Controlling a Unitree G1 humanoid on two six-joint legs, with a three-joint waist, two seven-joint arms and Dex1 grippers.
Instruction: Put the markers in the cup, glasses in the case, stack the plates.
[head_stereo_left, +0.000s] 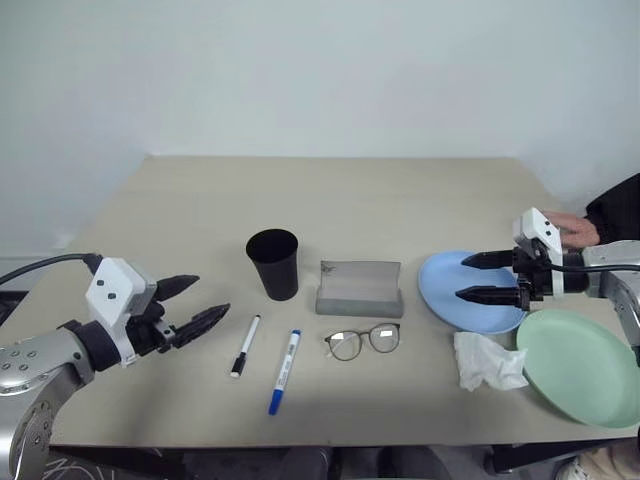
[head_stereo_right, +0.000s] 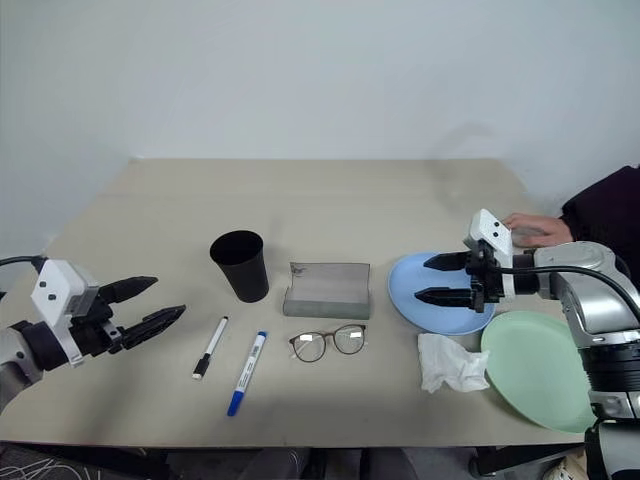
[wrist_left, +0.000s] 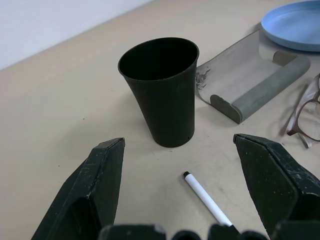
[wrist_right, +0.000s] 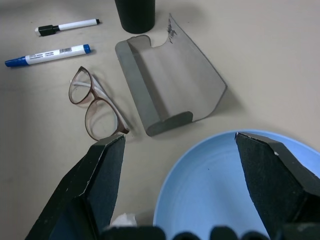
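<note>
Beside the cup (head_stereo_left: 273, 263), both markers (head_stereo_left: 245, 345) lie lengthwise, pincers (head_stereo_left: 190, 306) apart.

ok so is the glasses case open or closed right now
Open. The grey case lies with its lid flap open and curving up off the table, its trough bare, and the glasses lie outside, beside it.

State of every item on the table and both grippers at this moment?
cup: upright, empty
case: open, empty
glasses: on table, arms folded
black-capped marker: lying loose
blue-capped marker: lying loose
blue plate: unstacked
green plate: unstacked
tissue: crumpled
left gripper: open
right gripper: open
</note>
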